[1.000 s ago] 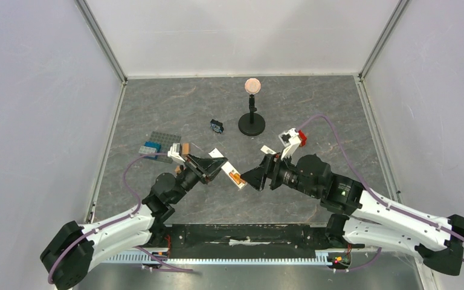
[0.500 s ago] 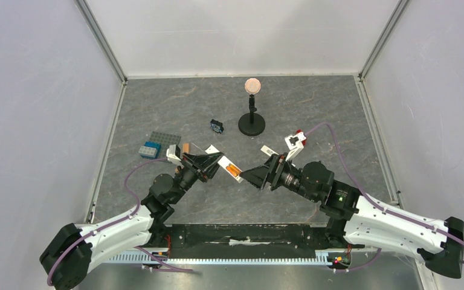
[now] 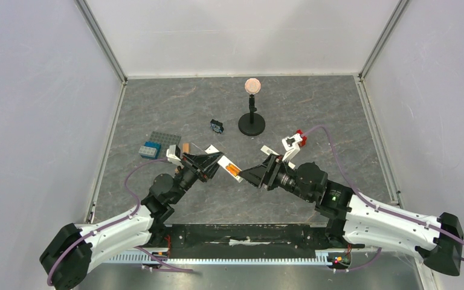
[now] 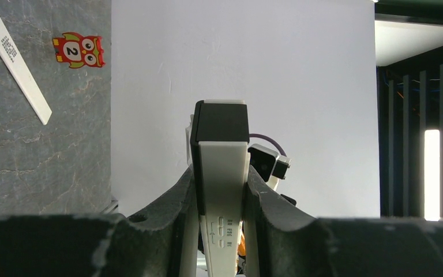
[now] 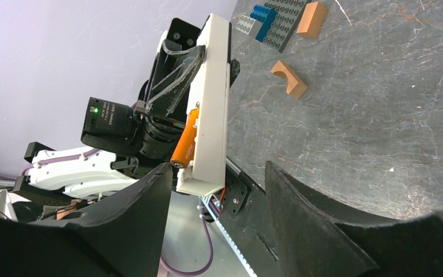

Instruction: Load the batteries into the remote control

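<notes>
Remote (image 5: 213, 104) hangs above the table (image 5: 352, 115), clamped by its edges in the left gripper (image 4: 220, 186); a battery (image 5: 186, 138) sits tilted in its open bay, one end sticking out; the right gripper (image 3: 255, 175) gapes wide just beside that end, empty.

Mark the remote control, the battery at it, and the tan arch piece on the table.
remote control (image 5: 216, 86), right wrist view, middle of its long white side.
battery (image 5: 186, 138), right wrist view, middle of its orange body.
arch piece (image 5: 291, 81), right wrist view, its solid upper face.
</notes>
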Tool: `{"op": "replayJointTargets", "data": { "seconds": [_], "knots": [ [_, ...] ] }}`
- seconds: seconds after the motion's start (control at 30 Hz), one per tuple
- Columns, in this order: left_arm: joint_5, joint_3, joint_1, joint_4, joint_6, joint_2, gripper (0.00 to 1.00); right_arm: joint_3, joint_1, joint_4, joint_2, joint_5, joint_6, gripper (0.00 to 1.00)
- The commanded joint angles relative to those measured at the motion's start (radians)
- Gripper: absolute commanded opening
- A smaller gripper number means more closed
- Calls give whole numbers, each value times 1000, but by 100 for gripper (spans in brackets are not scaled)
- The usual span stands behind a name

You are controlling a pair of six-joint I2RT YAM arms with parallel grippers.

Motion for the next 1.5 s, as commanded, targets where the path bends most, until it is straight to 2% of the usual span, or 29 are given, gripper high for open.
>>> {"op": "replayJointTargets", "data": {
  "seconds": [0.0, 0.73, 1.47],
  "knots": [
    [-8, 5, -3, 46, -42, -8, 2, -6, -1, 55, 11, 30, 14, 61],
    [29, -6, -2, 98, -9, 3, 2, 2, -1, 54, 66, 28, 32, 55],
    [58, -30, -3, 79, 50, -75, 2, -30, -46, 51, 110, -55, 168, 40]
  ]
}}
